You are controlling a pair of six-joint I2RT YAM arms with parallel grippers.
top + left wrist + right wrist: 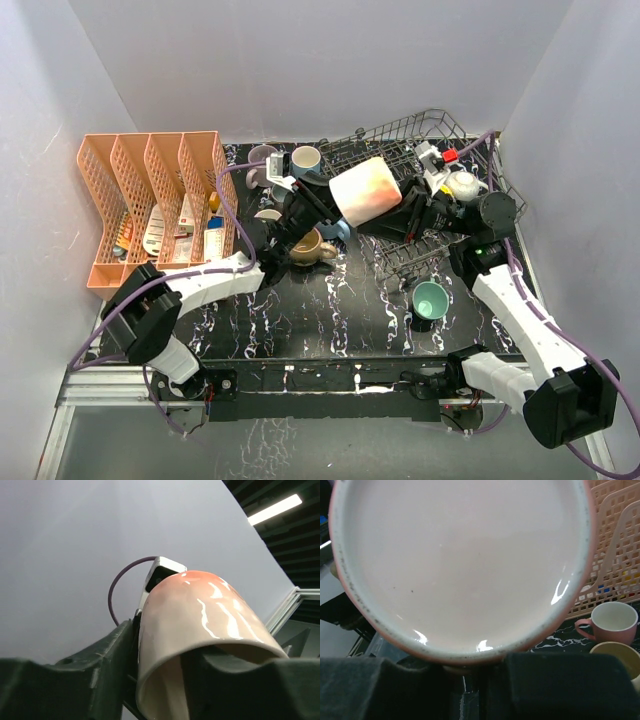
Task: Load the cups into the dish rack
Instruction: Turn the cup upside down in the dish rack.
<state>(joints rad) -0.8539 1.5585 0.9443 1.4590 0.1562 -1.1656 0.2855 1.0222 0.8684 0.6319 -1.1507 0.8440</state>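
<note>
Pink cup (365, 192): base visible right-wrist only

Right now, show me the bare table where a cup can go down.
Free: the black table's front middle, bordered by the left arm's forearm, the green cup and the near edge. Crowded: the back, where the orange organiser, the tan cup, the dish rack and the raised pink cup bunch together.

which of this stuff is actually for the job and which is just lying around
For the job:
dark grey wire dish rack
glossy pink ceramic mug, held aloft
green ceramic cup on the table
tan ceramic mug
blue ceramic cup

Just lying about:
orange plastic divided organiser
</note>
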